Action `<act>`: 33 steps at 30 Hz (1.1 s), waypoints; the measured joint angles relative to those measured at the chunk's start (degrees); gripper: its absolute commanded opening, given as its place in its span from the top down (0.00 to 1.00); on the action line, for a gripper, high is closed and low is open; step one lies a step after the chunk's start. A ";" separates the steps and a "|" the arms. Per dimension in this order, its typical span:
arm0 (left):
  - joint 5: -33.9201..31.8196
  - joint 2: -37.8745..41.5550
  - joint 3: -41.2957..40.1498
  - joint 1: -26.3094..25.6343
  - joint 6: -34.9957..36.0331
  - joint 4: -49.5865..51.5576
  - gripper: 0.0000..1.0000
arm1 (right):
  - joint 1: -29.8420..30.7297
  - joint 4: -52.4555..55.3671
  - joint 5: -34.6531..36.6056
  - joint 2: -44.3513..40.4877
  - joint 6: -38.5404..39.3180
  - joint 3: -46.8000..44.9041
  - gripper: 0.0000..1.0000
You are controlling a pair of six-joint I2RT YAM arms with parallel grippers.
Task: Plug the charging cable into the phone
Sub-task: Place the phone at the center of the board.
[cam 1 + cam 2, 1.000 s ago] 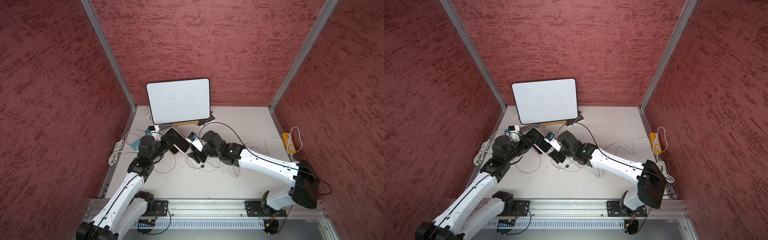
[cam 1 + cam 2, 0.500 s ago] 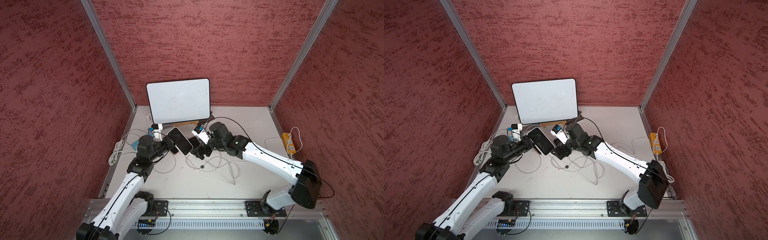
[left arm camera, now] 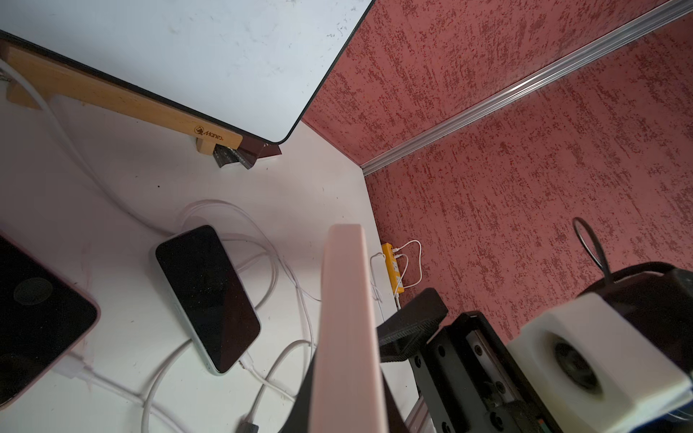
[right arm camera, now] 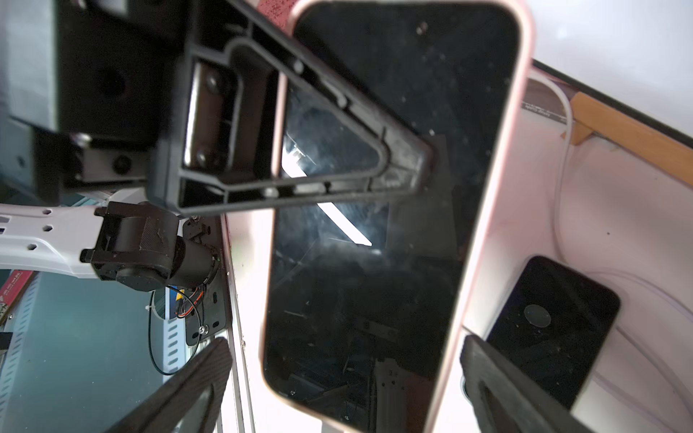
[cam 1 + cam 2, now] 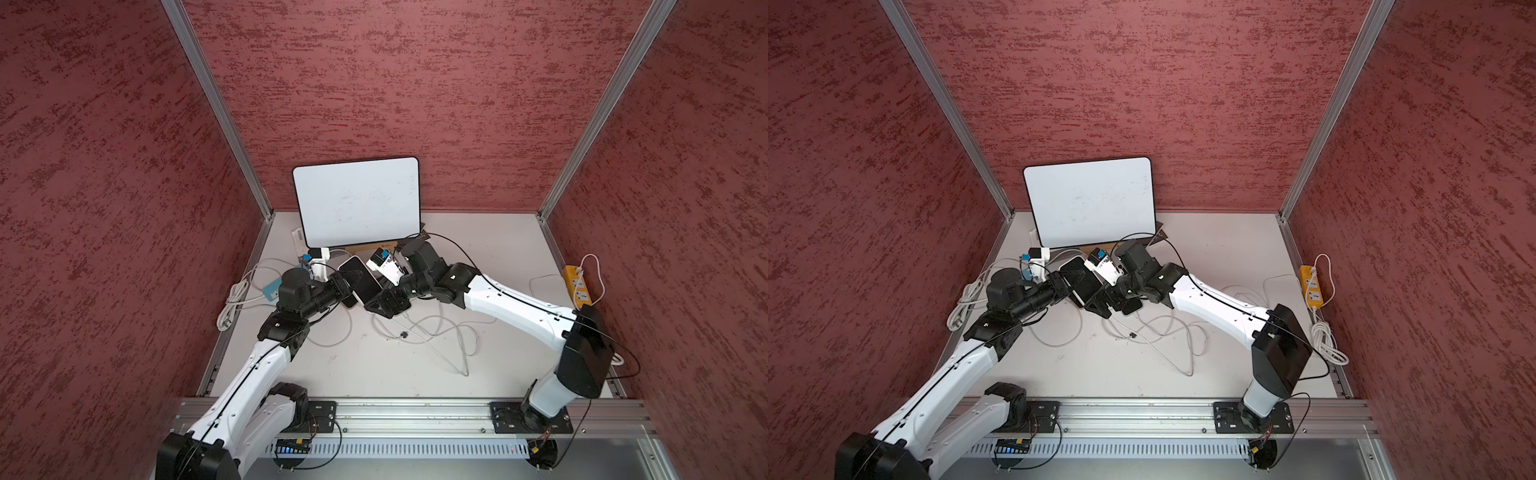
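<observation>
The left tool [image 5: 351,277] is squeezing tight on the phone [image 5: 366,283], the one in the pink case. It is holding the phone up in the air over the desk [image 5: 490,237]. The phone is tilting, and its dark screen is facing up. In both top views it is sitting between the two arms, in front of the white board [image 5: 357,199].

The right tool [image 5: 386,302] is standing wide open at the low end of the phone. In the right wrist view its two fingers [image 4: 187,386] are sitting one on each side of that end of the phone [image 4: 393,232]. There is a gap showing on one side, so this tool is not gripping anything. In the same view one black finger [image 4: 300,157] of the left tool is pressing flat on the screen.

The charging cable [image 5: 440,332] is lying in loose white loops on the desk, under the right arm. Its small dark plug end [image 5: 403,333] is resting on the desk, below the right tool and apart from the phone. Neither tool is holding it.

In the left wrist view two more phones are lying flat on the desk. These are a pale phone [image 3: 208,296] and a second pink phone [image 3: 37,318]. Each has a white cable going into one end. A yellow power strip [image 5: 575,282] is lying at the right edge of the desk.
</observation>
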State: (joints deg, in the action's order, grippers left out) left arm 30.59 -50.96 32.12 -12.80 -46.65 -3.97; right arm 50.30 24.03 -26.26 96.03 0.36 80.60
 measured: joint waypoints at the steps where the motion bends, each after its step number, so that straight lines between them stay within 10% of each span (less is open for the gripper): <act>1: -0.02 -0.07 0.00 0.00 0.00 0.00 1.00 | 0.39 0.33 0.59 0.83 -0.11 0.96 0.01; 7: -0.11 -0.48 0.00 0.04 0.00 -0.07 1.00 | 2.40 1.51 3.69 6.93 -0.59 5.66 0.01; 13: -0.24 -0.50 0.00 0.04 0.20 -0.07 1.00 | 3.74 2.73 9.18 9.90 -1.88 8.20 0.27; 15: -0.37 -0.48 0.00 0.04 0.83 -0.44 0.83 | 3.58 3.08 10.32 9.90 -3.10 8.33 0.39; 18: -0.85 -0.52 0.04 0.04 0.70 -0.61 0.27 | 4.11 3.19 12.90 9.90 -3.23 8.61 0.49; 21: -2.03 -0.79 0.00 0.31 0.44 1.92 0.06 | 4.11 2.78 15.82 9.88 -3.19 9.29 0.50; 33: -17.75 9.27 2.34 1.36 2.60 19.06 0.00 | -12.31 6.64 23.56 9.94 -9.16 4.26 0.47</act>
State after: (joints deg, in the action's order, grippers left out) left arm 12.84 -41.69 34.46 -11.44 -44.05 15.09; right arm 38.00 30.68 -2.70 105.97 -8.80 84.86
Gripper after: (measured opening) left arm 0.998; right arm 0.774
